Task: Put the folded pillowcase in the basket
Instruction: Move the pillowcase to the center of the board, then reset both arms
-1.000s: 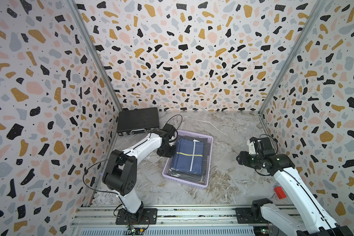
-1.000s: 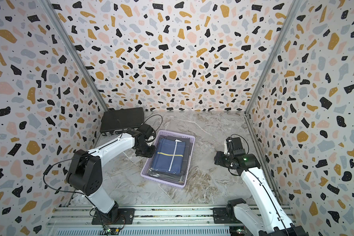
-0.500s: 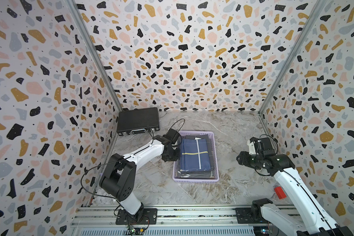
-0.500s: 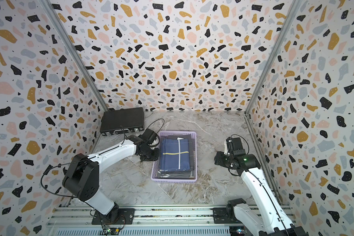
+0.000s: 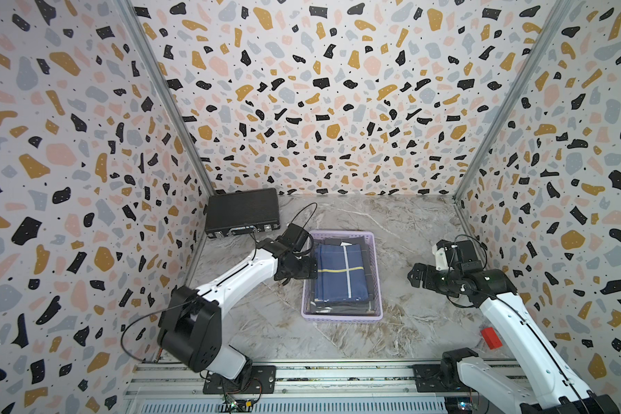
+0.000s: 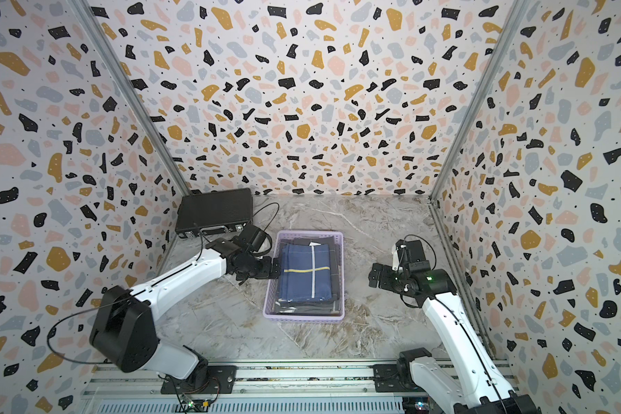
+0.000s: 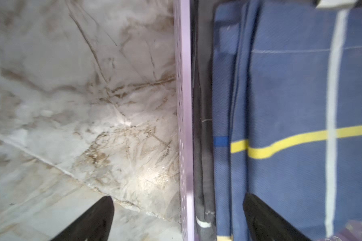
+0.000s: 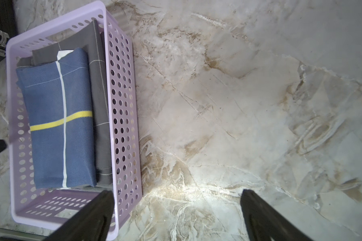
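— Straddling the basket (image 5: 342, 315) rim, left gripper (image 7: 178, 219) spread wide, empty; pillowcase (image 5: 341, 272) lies inside.
— Right gripper (image 8: 177, 215) wide, well right. Lift straight up; rim contact looks blurred.

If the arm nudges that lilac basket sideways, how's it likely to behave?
The basket would probably slide rather than tip: it looks shallow and wide on smooth marble-patterned table. Its thin perforated walls suggest light plastic that may flex. The folded blue pillowcase lying flat inside would likely ride along.
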Controlling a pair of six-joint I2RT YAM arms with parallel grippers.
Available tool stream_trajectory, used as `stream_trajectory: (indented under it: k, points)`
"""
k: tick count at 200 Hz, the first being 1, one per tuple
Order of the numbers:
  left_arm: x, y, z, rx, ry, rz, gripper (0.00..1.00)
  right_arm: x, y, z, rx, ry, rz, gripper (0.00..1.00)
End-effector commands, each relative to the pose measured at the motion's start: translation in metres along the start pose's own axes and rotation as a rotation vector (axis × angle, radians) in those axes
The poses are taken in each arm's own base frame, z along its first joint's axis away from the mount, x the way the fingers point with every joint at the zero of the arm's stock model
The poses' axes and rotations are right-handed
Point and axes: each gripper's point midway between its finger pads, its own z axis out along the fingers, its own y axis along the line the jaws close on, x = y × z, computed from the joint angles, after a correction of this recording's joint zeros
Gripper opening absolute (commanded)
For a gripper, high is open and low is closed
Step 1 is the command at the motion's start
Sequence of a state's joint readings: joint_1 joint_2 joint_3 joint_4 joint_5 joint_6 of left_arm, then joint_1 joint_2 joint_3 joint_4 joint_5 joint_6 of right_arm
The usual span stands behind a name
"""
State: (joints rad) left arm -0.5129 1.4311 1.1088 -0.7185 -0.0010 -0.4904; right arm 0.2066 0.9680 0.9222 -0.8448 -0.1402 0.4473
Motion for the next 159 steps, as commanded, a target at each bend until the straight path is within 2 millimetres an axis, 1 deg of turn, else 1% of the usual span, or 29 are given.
stream_trajectory:
  k: [1, 18, 30, 36, 41, 47, 50, 53, 54, 57, 60, 62, 67, 70, 80, 87, 90, 100, 107, 115, 122, 128, 132, 134, 139, 144, 149, 153, 159]
  points:
    - [-0.028, 0.028, -0.062, -0.144, -0.234, 0.021, 1.0, -0.037, 0.023, -0.02, -0.064, -0.099, -0.1, 1.0]
    - [-0.042, 0.061, -0.112, -0.288, -0.435, -0.014, 1.0, -0.07, 0.039, -0.035, -0.085, -0.164, -0.149, 1.0]
    - [-0.052, 0.08, -0.145, -0.378, -0.583, -0.04, 1.0, -0.096, 0.042, -0.04, -0.058, -0.229, -0.146, 1.0]
    - [-0.058, 0.086, -0.157, -0.405, -0.661, -0.044, 1.0, -0.106, 0.044, -0.036, -0.067, -0.261, -0.101, 1.0]
    - [-0.064, 0.089, -0.163, -0.421, -0.731, -0.045, 1.0, -0.114, 0.051, -0.032, -0.109, -0.29, -0.098, 1.0]
    - [-0.073, 0.09, -0.169, -0.428, -0.817, -0.029, 1.0, -0.115, 0.061, -0.019, -0.178, -0.296, -0.106, 1.0]
    - [-0.078, 0.089, -0.173, -0.421, -0.865, -0.018, 1.0, -0.119, 0.068, -0.017, -0.222, -0.316, -0.115, 1.0]
    - [-0.082, 0.089, -0.17, -0.417, -0.898, 0.006, 1.0, -0.119, 0.073, -0.011, -0.255, -0.322, -0.121, 1.0]
    - [-0.085, 0.088, -0.174, -0.406, -0.925, 0.001, 1.0, -0.12, 0.074, -0.009, -0.263, -0.325, -0.12, 1.0]
    - [-0.086, 0.086, -0.168, -0.399, -0.944, 0.047, 1.0, -0.122, 0.078, -0.006, -0.285, -0.337, -0.124, 1.0]
    - [-0.093, 0.082, -0.17, -0.377, -0.993, 0.078, 1.0, -0.123, 0.08, -0.001, -0.302, -0.347, -0.128, 1.0]
    - [-0.094, 0.08, -0.165, -0.363, -1.006, 0.112, 1.0, -0.125, 0.081, 0.001, -0.31, -0.358, -0.132, 1.0]
    - [-0.096, 0.079, -0.157, -0.339, -1.024, 0.181, 1.0, -0.125, 0.081, 0.011, -0.312, -0.362, -0.143, 1.0]
    - [-0.097, 0.079, -0.154, -0.322, -1.036, 0.192, 1.0, -0.126, 0.078, 0.018, -0.3, -0.364, -0.152, 1.0]
    - [-0.099, 0.103, -0.139, -0.299, -1.007, 0.074, 1.0, -0.126, 0.067, 0.037, -0.233, -0.35, -0.188, 1.0]
    - [-0.099, 0.121, -0.12, -0.275, -0.949, 0.01, 1.0, -0.126, 0.057, 0.048, -0.164, -0.337, -0.226, 1.0]
    - [-0.099, 0.125, -0.111, -0.256, -0.925, 0.008, 1.0, -0.127, 0.051, 0.052, -0.132, -0.332, -0.242, 1.0]
    - [-0.095, 0.146, -0.081, -0.281, -0.859, -0.017, 1.0, -0.127, 0.038, 0.062, -0.049, -0.321, -0.315, 1.0]
    - [-0.092, 0.157, -0.062, -0.29, -0.826, -0.033, 1.0, -0.127, 0.03, 0.066, 0.003, -0.321, -0.384, 1.0]
    - [-0.082, 0.172, -0.04, -0.328, -0.77, -0.059, 1.0, -0.127, 0.021, 0.067, 0.054, -0.338, -0.451, 1.0]
    - [-0.075, 0.183, -0.025, -0.347, -0.739, -0.088, 1.0, -0.126, 0.013, 0.066, 0.093, -0.367, -0.51, 1.0]
    - [-0.078, 0.19, -0.024, -0.369, -0.773, -0.097, 1.0, -0.125, 0.004, 0.065, 0.133, -0.403, -0.55, 1.0]
    - [-0.078, 0.192, -0.023, -0.383, -0.759, -0.082, 1.0, -0.124, -0.002, 0.065, 0.165, -0.423, -0.584, 1.0]
    - [-0.077, 0.195, -0.023, -0.399, -0.751, -0.084, 1.0, -0.127, -0.004, 0.062, 0.177, -0.457, -0.594, 1.0]
    - [-0.078, 0.2, -0.024, -0.427, -0.758, -0.102, 1.0, -0.128, -0.009, 0.059, 0.21, -0.506, -0.619, 1.0]
    - [-0.079, 0.202, -0.019, -0.431, -0.744, -0.096, 1.0, -0.129, -0.017, 0.057, 0.245, -0.552, -0.617, 1.0]
    - [-0.079, 0.203, -0.013, -0.428, -0.708, -0.085, 1.0, -0.124, -0.027, 0.06, 0.271, -0.569, -0.607, 1.0]
    - [-0.078, 0.204, -0.007, -0.428, -0.671, -0.081, 1.0, -0.123, -0.029, 0.059, 0.274, -0.6, -0.606, 1.0]
    - [-0.075, 0.205, 0.002, -0.426, -0.652, -0.073, 1.0, -0.117, -0.031, 0.064, 0.255, -0.61, -0.625, 1.0]
